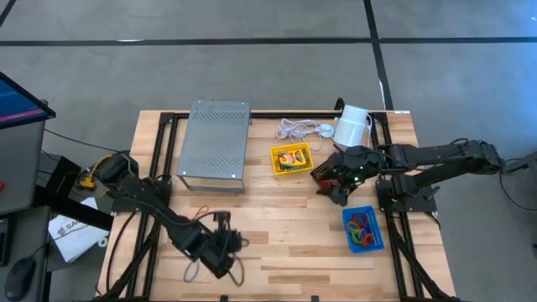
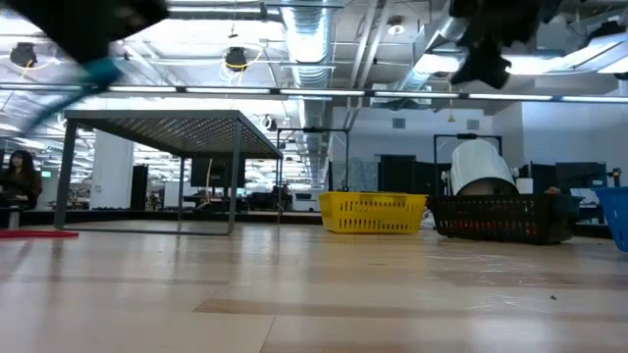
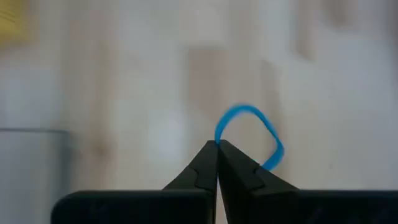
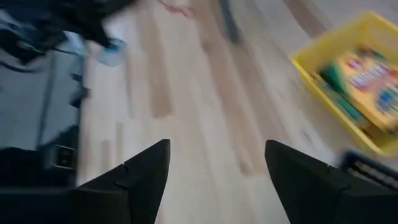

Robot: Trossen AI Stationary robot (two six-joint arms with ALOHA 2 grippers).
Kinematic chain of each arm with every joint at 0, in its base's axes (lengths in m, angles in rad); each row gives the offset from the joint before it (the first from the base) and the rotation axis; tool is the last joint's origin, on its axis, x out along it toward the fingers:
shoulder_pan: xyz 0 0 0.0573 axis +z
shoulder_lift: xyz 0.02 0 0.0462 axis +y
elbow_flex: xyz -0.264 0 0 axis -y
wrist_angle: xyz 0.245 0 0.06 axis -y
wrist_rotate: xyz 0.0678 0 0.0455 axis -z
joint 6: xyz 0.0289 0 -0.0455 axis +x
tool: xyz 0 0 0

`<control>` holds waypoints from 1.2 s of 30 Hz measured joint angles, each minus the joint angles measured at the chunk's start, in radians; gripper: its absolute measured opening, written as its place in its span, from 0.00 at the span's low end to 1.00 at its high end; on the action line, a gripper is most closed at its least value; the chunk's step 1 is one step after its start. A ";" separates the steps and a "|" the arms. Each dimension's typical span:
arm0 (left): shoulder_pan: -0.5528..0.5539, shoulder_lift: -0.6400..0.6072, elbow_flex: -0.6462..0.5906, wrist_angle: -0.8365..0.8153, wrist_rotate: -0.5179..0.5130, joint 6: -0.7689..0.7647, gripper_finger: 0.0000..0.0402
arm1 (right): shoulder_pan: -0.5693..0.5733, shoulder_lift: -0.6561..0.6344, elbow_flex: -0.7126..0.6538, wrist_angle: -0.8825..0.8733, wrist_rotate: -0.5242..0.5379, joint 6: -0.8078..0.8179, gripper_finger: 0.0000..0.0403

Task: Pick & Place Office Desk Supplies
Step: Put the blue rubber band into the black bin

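Blue band (image 3: 249,134) pinched in left gripper (image 3: 217,149), well apart from blue tray (image 1: 364,229); carry step, probably. Next: across to right gripper, hand over. Right gripper (image 4: 217,163) wide, empty.

A pale wooden table (image 1: 285,243) carries the desk supplies. A yellow tray (image 1: 290,158) of crayon boxes sits just beside the right gripper (image 1: 329,179), on its left-arm side; a blue tray (image 1: 363,229) of rubber bands lies near it, toward the table's front edge. A black mesh tray (image 2: 498,217) stands beneath that gripper. Beyond it rest a white cylinder (image 1: 352,124) and cord (image 1: 298,128). A grey perforated stand (image 1: 216,143) sits beyond the left gripper (image 1: 237,243).
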 joint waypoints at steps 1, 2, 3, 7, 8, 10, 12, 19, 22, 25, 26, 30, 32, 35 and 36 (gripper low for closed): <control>0.010 -0.004 0.000 0.003 -0.060 0.003 0.00 | 0.015 0.004 0.000 0.037 0.000 0.012 0.65; 0.024 -0.005 0.000 0.013 -0.120 0.009 0.00 | 0.030 0.012 0.000 0.092 0.002 0.023 0.65; 0.036 -0.004 0.000 0.025 -0.185 0.016 0.00 | 0.048 0.026 0.001 0.164 0.005 0.033 0.65; 0.092 -0.004 0.000 0.087 -0.421 0.054 0.00 | 0.146 0.103 0.001 0.441 0.021 0.007 0.65; 0.107 -0.004 0.000 0.098 -0.463 0.072 0.00 | 0.169 0.125 0.001 0.490 0.039 -0.007 0.65; 0.132 -0.006 0.000 0.137 -0.514 0.124 0.00 | 0.210 0.165 0.001 0.541 0.074 -0.050 0.64; 0.160 -0.016 0.000 0.197 -0.530 0.193 0.00 | 0.232 0.201 0.001 0.539 0.144 -0.091 0.63; 0.318 -0.094 -0.138 0.605 -0.249 0.518 0.00 | 0.254 0.277 0.000 0.533 0.273 -0.225 0.56; 0.408 -0.193 -0.278 0.813 -0.072 0.552 0.00 | 0.249 0.274 -0.001 0.533 0.277 -0.278 0.53; 0.495 -0.309 -0.421 1.024 0.098 0.542 0.00 | 0.230 0.267 0.000 0.550 0.279 -0.305 0.51; 0.524 -0.342 -0.461 1.107 0.165 0.540 0.00 | 0.220 0.263 -0.001 0.550 0.279 -0.305 0.51; 0.599 -0.440 -0.572 1.312 0.341 0.519 0.00 | 0.165 0.265 0.000 0.599 0.275 -0.330 0.50; 0.618 -0.465 -0.589 1.310 0.344 0.518 0.00 | 0.137 0.265 0.000 0.648 0.268 -0.331 0.51; 0.627 -0.470 -0.592 1.318 0.363 0.521 0.00 | 0.102 0.265 0.000 0.721 0.266 -0.332 0.52; 0.627 -0.471 -0.592 1.327 0.373 0.528 0.00 | 0.095 0.265 0.000 0.746 0.266 -0.332 0.52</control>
